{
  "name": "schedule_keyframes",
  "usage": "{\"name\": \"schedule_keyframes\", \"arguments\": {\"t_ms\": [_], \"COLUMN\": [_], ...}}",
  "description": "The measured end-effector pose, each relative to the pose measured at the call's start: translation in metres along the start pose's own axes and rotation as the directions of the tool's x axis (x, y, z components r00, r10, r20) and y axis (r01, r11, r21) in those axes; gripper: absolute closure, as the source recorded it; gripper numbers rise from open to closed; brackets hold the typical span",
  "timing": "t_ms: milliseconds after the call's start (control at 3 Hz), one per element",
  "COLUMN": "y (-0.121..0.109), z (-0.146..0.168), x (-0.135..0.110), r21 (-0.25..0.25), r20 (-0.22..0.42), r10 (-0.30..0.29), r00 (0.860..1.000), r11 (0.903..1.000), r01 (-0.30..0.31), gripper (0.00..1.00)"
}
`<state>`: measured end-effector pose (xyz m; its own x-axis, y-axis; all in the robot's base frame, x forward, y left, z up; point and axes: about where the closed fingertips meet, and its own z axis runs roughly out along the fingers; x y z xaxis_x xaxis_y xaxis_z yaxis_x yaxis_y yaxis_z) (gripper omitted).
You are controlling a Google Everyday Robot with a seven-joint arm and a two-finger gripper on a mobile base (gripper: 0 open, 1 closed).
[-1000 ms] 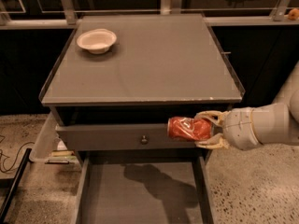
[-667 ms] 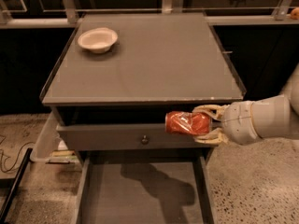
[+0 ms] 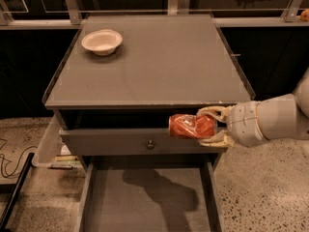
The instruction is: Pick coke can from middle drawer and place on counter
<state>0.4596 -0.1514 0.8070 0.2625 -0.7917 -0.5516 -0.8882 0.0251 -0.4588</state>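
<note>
lifted slightly, end effector grips coke can below grey counter

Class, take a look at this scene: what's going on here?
A robot arm's gripper is clamped on a red coke can, held sideways above the open middle drawer and just below the counter. The can is not yet on the counter, where a bowl sits near the far left corner.

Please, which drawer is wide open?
The middle shallow grey drawer, floor exposed; the knobbed grey front above protrudes slightly. The gripper holds the red soda can before it.
</note>
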Motion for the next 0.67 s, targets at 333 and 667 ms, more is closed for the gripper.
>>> {"name": "schedule_keyframes", "arguments": {"t_ms": [333,667], "y": [0.000,-0.023], "z": [0.000,-0.006], "x": [0.000,-0.009], "r21": [0.000,0.024], "r20": [0.000,-0.013], "r10": [0.000,-0.044], "r00": [1.000,0.999], "r11": [1.0000,0.9987], "r01": [0.000,0.044], "gripper": [1.00,1.00]}}
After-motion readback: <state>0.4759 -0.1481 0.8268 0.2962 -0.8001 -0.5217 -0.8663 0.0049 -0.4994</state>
